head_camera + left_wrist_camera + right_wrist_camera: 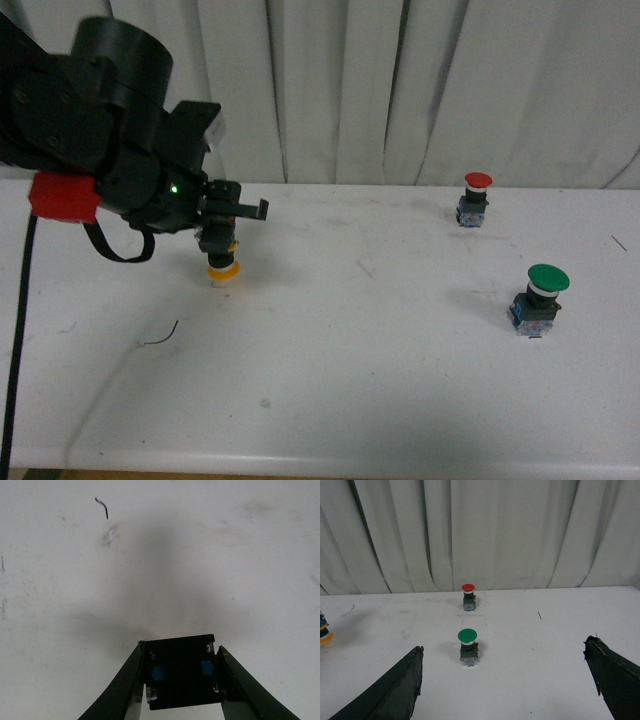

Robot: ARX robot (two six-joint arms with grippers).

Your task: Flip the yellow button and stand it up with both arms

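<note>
Inversion stage of the button task. My left tool (pixel 220 242) was clamped on the yellow button (pixel 221 262), gripping its black body from two sides so that the yellow-orange cap pointed down and the contact block faced up. The button hung at the left of the tabletop (pixel 380 380), its cap very low over the surface. Whether it actually touched could not be told from the front view.

In the left wrist view, the block's black end face with its two blue marks sat squarely between my fingers (pixel 125 690). A grip on the body kept both the cap and the block's end uncovered, which I judged useful for passing the part to the other arm.

My right tool (pixel 503 646) was spread wide and held nothing. It looked across the right half of the tabletop, well apart from the yellow button, which showed only at the edge of its wrist view. That wide opening suited a receiving role, though no handover was under way.

The red button (pixel 477 197) and the green button (pixel 540 297) stood upright on their blocks at the right, clear of both tools. The yellow button was therefore upside down relative to them, and the flip and stand were not yet done.
</note>
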